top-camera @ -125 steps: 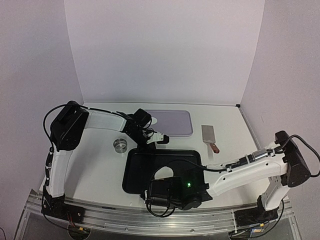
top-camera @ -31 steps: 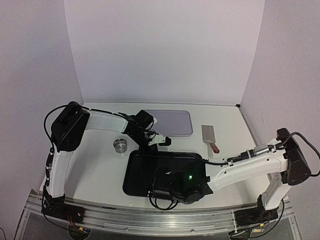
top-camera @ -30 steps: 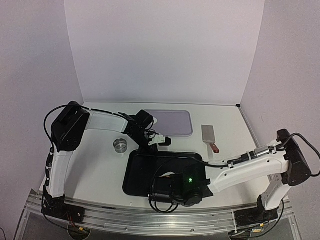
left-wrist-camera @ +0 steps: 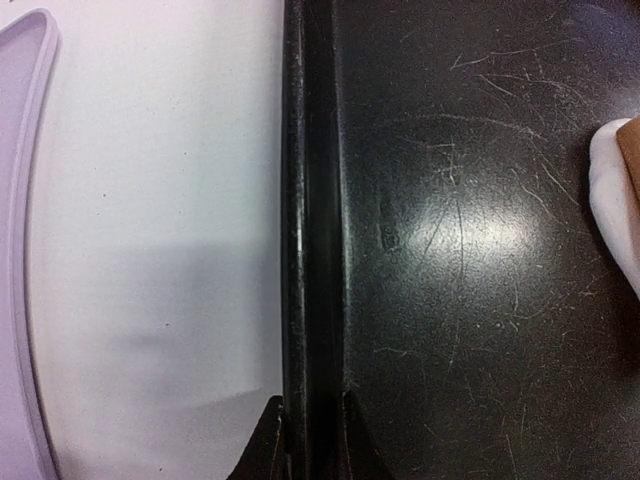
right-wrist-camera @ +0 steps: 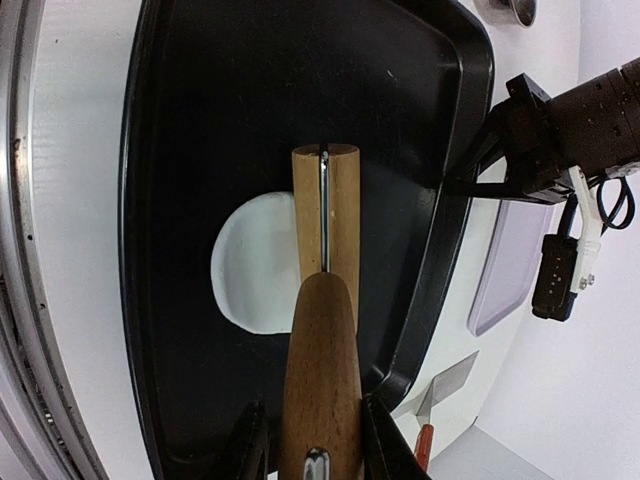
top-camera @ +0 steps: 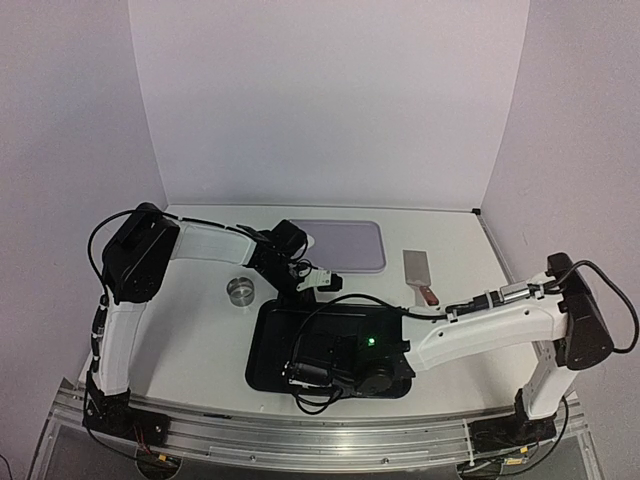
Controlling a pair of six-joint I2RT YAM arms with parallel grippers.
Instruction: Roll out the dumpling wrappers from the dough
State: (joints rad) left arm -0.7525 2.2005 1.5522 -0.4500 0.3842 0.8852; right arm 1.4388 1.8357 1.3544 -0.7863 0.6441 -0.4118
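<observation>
Step in hand: flattening the dough (right-wrist-camera: 250, 265) inside the black tray (right-wrist-camera: 200, 120); judged mid-way, since the patch is thin but no neat disc has been cut from it.
Right pincer (right-wrist-camera: 315, 440): clenched around the dark wooden handle of the rolling pin (right-wrist-camera: 340, 220), low in the right wrist view.
Left pincer (left-wrist-camera: 312, 430): clamped on the tray's raised rim, one finger on either side of it, at the tray's far edge in the overhead view. It appears to be steadying the tray.
Dough position: a roundish white patch on the tray floor at the centre of the right wrist view, pressed under the roller. In the overhead view the right wrist hides it. In the left wrist view only a sliver shows at the right edge.
Key relation: the pale roller continues straight from the handle, its long side running up the frame. Most of the dough spreads to the frame's left of it, and little shows on its right.
Nearer arm: the right, already on the dough; the left pincer is well apart from it.
Next move, as judged: the roller would have to travel toward frame left to reach the uncovered part.
Elsewhere on the surface (top-camera: 190, 330): a lilac tray (top-camera: 350, 245), a scraper (top-camera: 418, 270) and a metal ring (top-camera: 240, 290).
</observation>
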